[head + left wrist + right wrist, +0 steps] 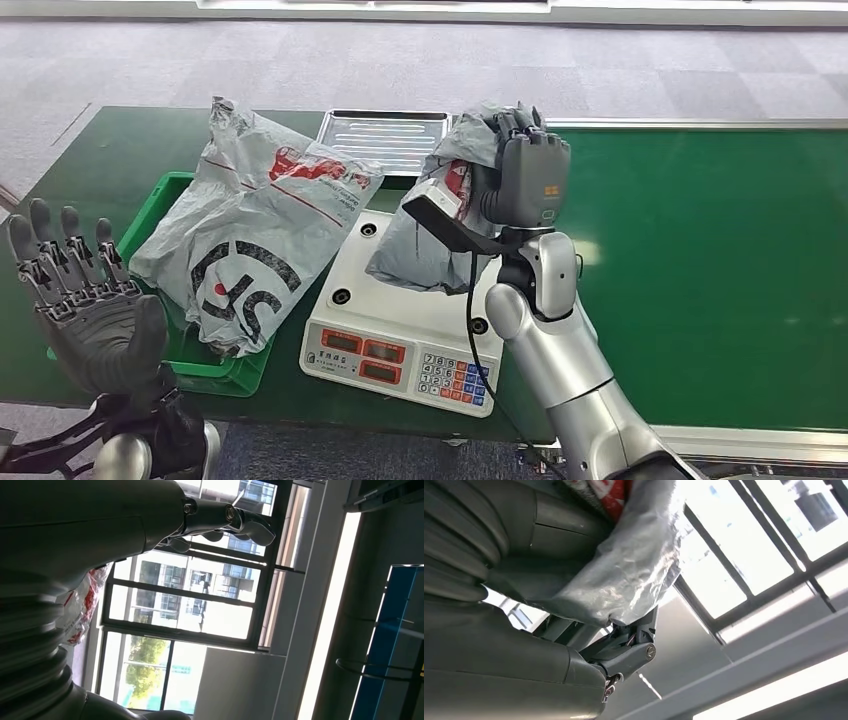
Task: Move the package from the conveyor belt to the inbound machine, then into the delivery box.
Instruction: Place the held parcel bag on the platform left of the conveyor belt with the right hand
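Nearest us, at about 8 o'clock in the head view, our left hand (85,300) is raised with its palm up and its fingers spread wide, holding nothing; just beyond it, at 9 o'clock, a green box (215,372) sits on the green desk (720,280), and a large grey mail bag (250,240) with red and black print lies across the box, spilling over its rim; at 6 o'clock, just right of the box, stands a white scale (400,340) with red displays and a keypad on its front; our right arm rises from 5 o'clock, and our right hand (525,175) grips the package (425,245), a crumpled grey bag, whose lower end reaches down to the scale's white top, though we cannot tell whether it rests there; farther off, at 12 o'clock, a metal tray (385,135) lies on the desk behind the scale; in the right wrist view the package's grey plastic (634,565) bulges between the dark fingers.
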